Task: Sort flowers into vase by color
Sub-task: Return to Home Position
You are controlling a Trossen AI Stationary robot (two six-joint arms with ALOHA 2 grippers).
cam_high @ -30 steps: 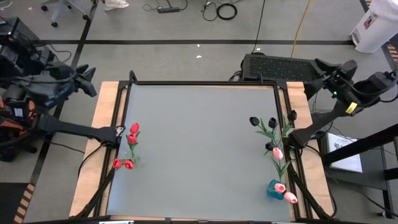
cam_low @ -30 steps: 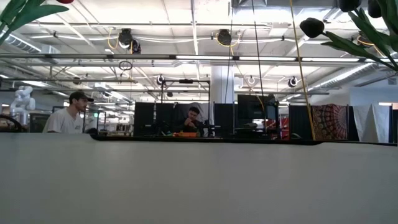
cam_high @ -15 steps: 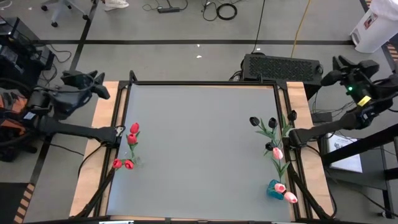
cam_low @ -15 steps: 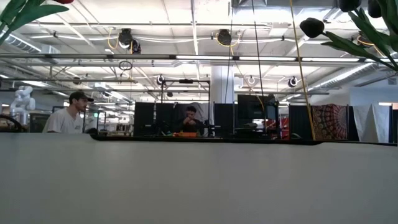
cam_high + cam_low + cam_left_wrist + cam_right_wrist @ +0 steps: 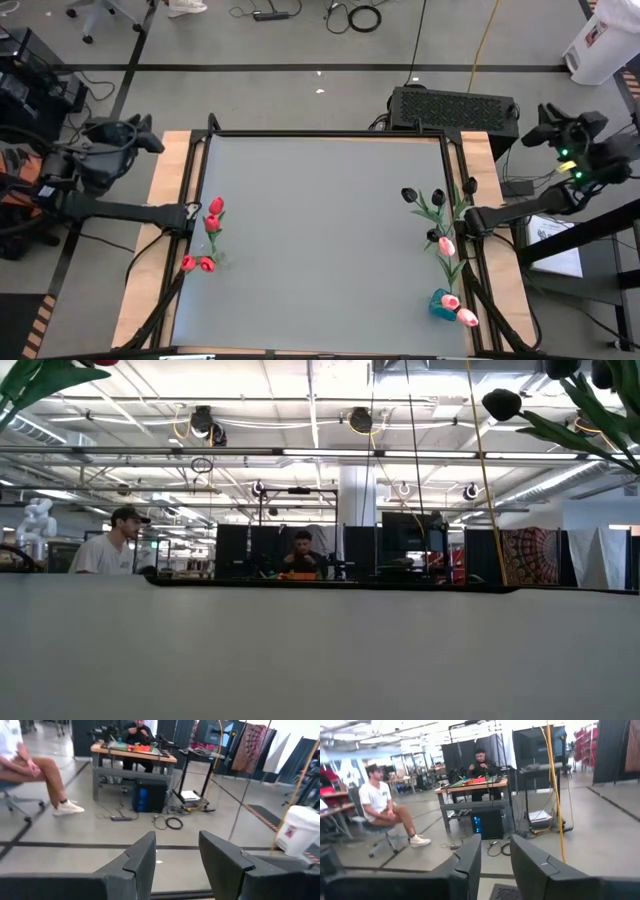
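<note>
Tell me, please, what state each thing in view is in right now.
Left end effector: open, empty, off the table's left side.
Right end effector: open, empty, off the table's right side.
Red tulips: grouped at left edge.
Black tulips: grouped at right edge.
Pink tulips: in blue vase.

The low view's top edge clips black tulips (image 5: pixel 560 368) at upper right and a red tulip (image 5: pixel 45 378) at upper left (mostly leaves show); in the high view pink tulips (image 5: pixel 458 310) half-cover the blue vase (image 5: pixel 438 303).
</note>
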